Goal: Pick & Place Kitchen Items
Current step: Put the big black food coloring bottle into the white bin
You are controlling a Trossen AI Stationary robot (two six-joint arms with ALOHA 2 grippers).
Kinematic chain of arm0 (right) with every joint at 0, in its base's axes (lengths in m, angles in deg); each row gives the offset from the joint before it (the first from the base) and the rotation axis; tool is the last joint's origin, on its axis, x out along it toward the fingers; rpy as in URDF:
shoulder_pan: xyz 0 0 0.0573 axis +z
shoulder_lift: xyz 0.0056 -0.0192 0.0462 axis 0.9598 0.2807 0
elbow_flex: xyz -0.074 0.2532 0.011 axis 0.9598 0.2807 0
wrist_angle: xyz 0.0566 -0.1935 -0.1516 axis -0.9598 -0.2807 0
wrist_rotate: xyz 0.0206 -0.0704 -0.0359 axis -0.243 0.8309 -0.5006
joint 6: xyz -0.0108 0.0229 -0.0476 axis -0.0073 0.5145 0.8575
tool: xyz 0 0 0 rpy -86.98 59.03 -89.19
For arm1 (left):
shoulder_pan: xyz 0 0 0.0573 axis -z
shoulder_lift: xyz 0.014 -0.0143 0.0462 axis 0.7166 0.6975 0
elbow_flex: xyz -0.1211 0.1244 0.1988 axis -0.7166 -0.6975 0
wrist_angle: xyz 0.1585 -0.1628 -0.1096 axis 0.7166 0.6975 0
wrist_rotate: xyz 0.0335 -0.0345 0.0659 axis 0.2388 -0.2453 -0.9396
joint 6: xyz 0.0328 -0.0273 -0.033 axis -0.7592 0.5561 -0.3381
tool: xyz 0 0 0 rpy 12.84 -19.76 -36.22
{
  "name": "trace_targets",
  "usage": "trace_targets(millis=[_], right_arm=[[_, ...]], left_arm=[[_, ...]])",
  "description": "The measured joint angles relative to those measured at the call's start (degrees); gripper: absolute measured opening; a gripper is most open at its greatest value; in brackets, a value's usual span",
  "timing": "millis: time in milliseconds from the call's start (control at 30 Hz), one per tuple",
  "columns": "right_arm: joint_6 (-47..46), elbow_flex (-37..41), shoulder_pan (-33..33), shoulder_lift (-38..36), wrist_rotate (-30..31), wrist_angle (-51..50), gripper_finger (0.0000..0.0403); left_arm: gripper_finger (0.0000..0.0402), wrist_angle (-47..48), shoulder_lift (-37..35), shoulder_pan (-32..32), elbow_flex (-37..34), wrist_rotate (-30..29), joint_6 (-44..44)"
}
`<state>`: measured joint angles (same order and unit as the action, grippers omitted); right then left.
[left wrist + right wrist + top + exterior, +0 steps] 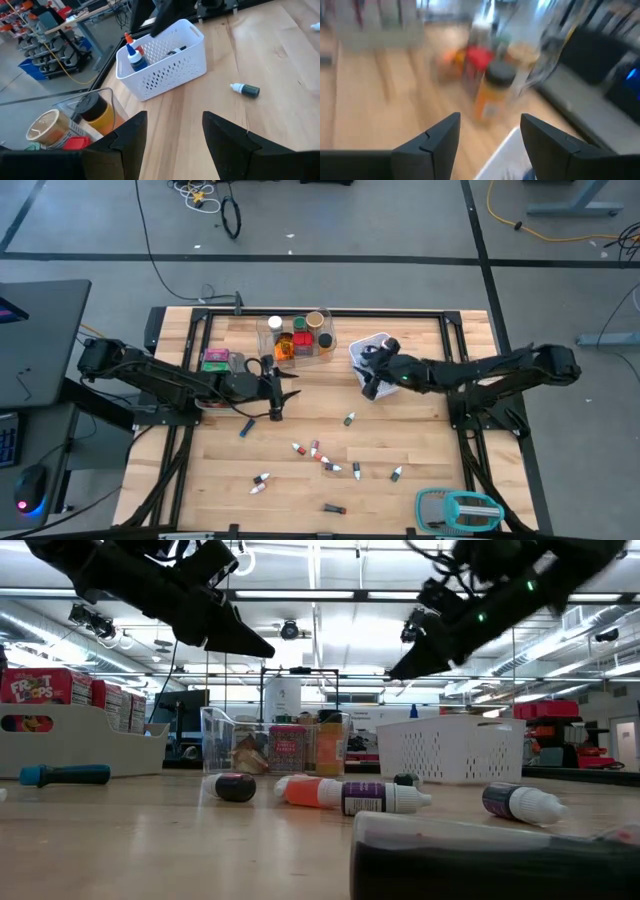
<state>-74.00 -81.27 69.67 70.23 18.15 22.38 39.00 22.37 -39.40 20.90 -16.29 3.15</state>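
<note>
Several small vials [322, 457] lie scattered on the wooden table's near half, and one green vial [246, 90] lies alone. Short jars [300, 335] stand in the clear tray [268, 340] at the far middle; one of them is an orange jar with a black lid [492, 92]. A blue bottle [136, 56] lies in the white mesh basket [165, 70]. My left gripper [175, 135] hovers open left of the tray's near side, with nothing between its fingers. My right gripper [490, 135] hangs open and empty above the basket's near left corner, well above the table in the low view [415, 660].
A grey bin [80, 745] with boxes stands at the far left [215, 360]. A teal-and-grey gadget [460, 508] lies at the near right corner. A blue-capped item [246, 427] lies near my left gripper. Bare wood shows between the two grippers.
</note>
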Motion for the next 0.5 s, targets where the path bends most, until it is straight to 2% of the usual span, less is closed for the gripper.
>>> trace_targets(millis=[100,167,233,300,400,500], right_arm=[[-4.49,-11.07,-0.02,-0.12,-1.29,-27.25,0.0217],[-10.26,-16.95,-0.52,-0.14,-5.09,-42.65,0.0217],[-16.97,-20.81,-1.49,-0.21,-10.29,-53.23,0.0217],[-20.77,-22.02,-2.75,-0.25,-11.97,-57.94,0.0217],[-21.38,-20.91,-5.37,0.37,-12.87,-58.78,0.0217],[-21.40,-19.27,-8.41,2.01,-17.77,-59.21,0.0217]], left_arm=[[0.0201,-0.46,0.00,0.02,0.02,-0.06,0.05],[0.0201,-0.48,0.00,0.01,0.02,-0.10,-0.86],[0.0201,-1.18,0.00,0.00,0.02,-0.69,-3.08],[0.0201,-1.89,0.00,0.00,0.07,-1.32,-3.78],[0.0201,-3.36,0.00,0.00,0.07,-1.49,-3.87],[0.0201,-5.29,0.00,-0.02,0.07,-1.69,-3.91]])
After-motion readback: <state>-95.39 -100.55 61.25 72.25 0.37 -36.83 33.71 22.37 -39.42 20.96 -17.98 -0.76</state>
